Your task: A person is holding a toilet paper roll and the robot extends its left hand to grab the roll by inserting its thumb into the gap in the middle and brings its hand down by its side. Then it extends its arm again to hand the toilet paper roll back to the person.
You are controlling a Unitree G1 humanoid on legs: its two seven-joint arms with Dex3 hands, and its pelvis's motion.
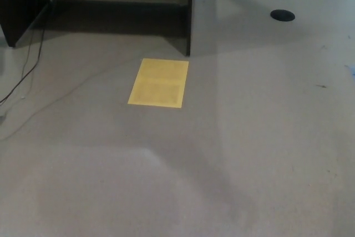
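Toilet paper roll is nowhere in our head view, and neither is our left hand or our right hand, so we cannot say whether either hand's fingers are apart, together or clamped on anything. Judging from the task, the roll is probably down at our side on the left thumb, but nothing here confirms it.

What we do see is bare beige floor (pixel 249 154). A yellow sheet (pixel 159 82) lies flat a little toward 11 o'clock from the middle. Behind it, at 12 o'clock, stands a dark upright panel (pixel 191 12); a black cabinet (pixel 19 1) fills the corner at 10 o'clock, with thin cables (pixel 30 59) trailing from it. A small dark round floor cap (pixel 283 14) sits at 1 o'clock. No person shows.

The risk we judge: the hand-back must start blind. If the roll sits loosely on the thumb it could slip off unseen, and raising the arm with no receiver in sight could miss.
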